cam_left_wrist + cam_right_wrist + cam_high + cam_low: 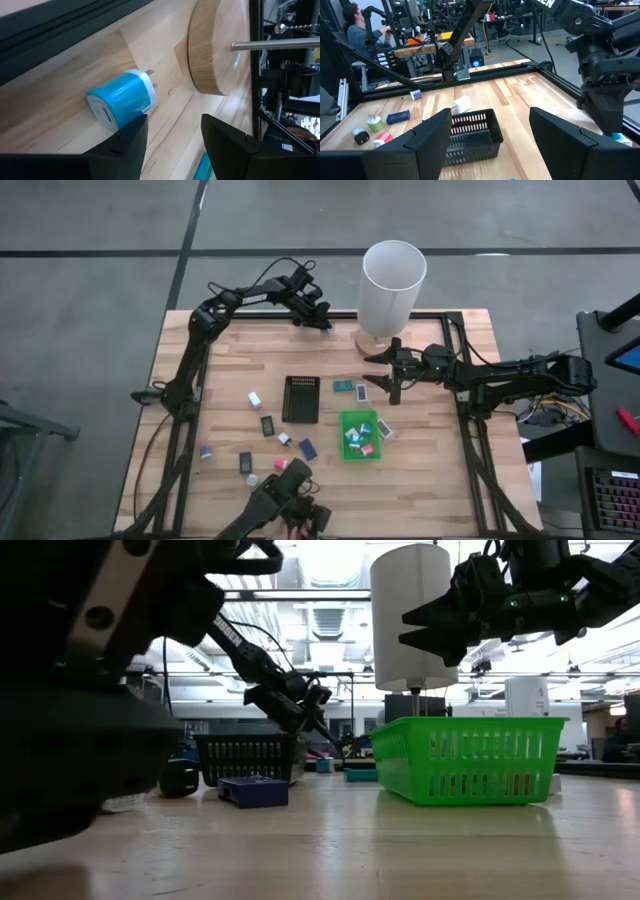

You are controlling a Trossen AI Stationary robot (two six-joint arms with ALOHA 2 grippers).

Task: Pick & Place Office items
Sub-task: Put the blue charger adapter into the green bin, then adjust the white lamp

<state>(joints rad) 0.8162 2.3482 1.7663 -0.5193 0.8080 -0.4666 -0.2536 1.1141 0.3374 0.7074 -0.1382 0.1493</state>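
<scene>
Green tray [357, 423] holds several items [360, 442]; black tray [301, 399] looks empty. Left wrist view shows blue plug [122, 97] beyond left gripper [172, 132], fingers apart. Right gripper [388, 376] raised, fingers apart, empty.

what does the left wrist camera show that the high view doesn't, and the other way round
Only the left wrist view shows detail of the blue-wrapped white plug adapter: its two metal prongs and the slot in its end, lying on the wood just ahead of the left gripper, whose jaws stand apart.

Only the high view shows the whole layout: the green tray with pieces inside, the black tray, scattered small items, and the right gripper hovering open near the white cylinder.

Both show the round wooden base and the table.
</scene>
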